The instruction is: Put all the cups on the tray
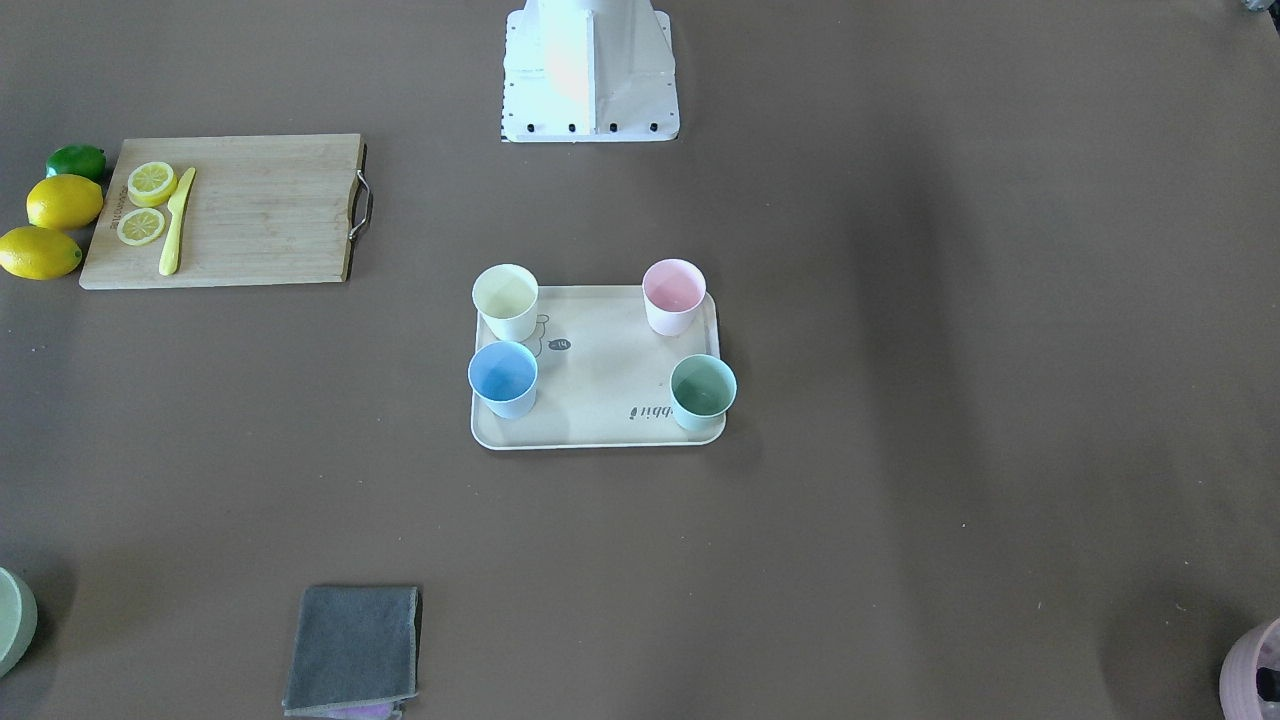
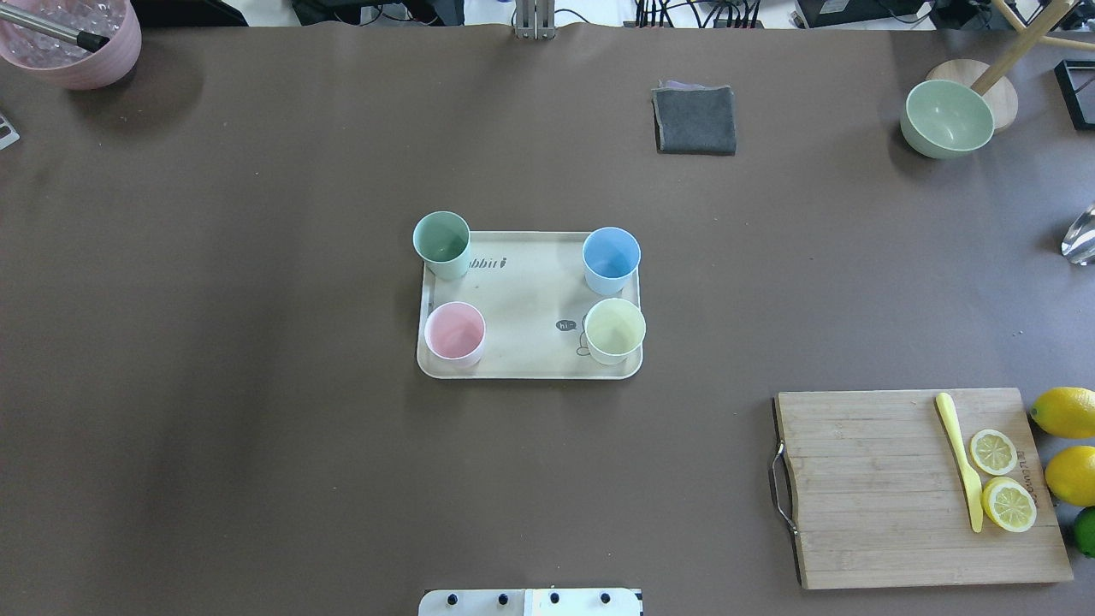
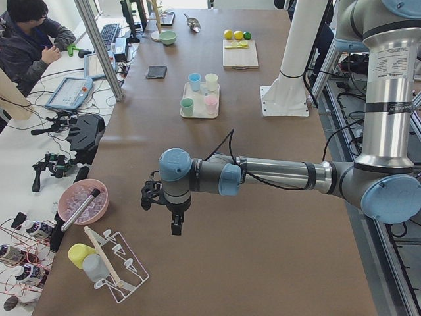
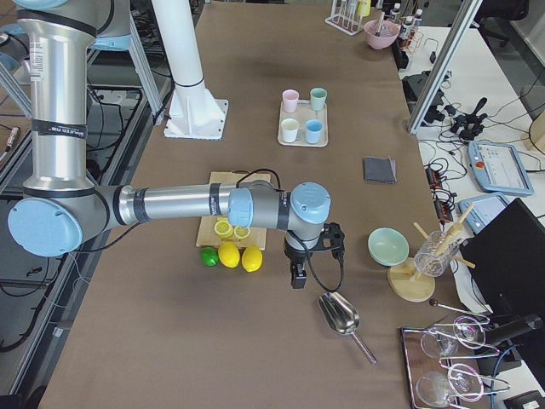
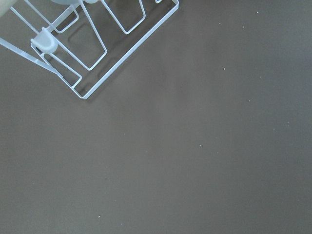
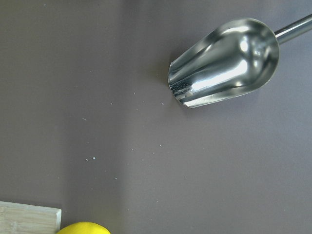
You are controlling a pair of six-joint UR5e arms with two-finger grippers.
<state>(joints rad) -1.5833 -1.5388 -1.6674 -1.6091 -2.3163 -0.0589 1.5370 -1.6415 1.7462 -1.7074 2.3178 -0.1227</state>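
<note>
The cream tray [image 2: 530,308] with the "Rabbit" script lies at the table's middle. On it stand, upright, a green cup [image 2: 441,241], a blue cup [image 2: 611,257], a pink cup [image 2: 454,332] and a yellow cup [image 2: 614,330], one near each corner. The tray also shows in the front-facing view [image 1: 600,375]. My left gripper [image 3: 176,227] hangs over the table's left end, far from the tray. My right gripper [image 4: 295,277] hangs over the right end beside the lemons. Both show only in side views, so I cannot tell whether they are open or shut.
A wooden cutting board [image 2: 881,488] with lemon slices and a yellow knife [image 2: 960,458] lies at the near right, whole lemons [image 2: 1065,412] beside it. A grey cloth [image 2: 695,120], green bowl [image 2: 948,118] and pink bowl [image 2: 73,43] sit far. A metal scoop [image 6: 224,61] and wire rack [image 5: 97,48] lie under the wrists.
</note>
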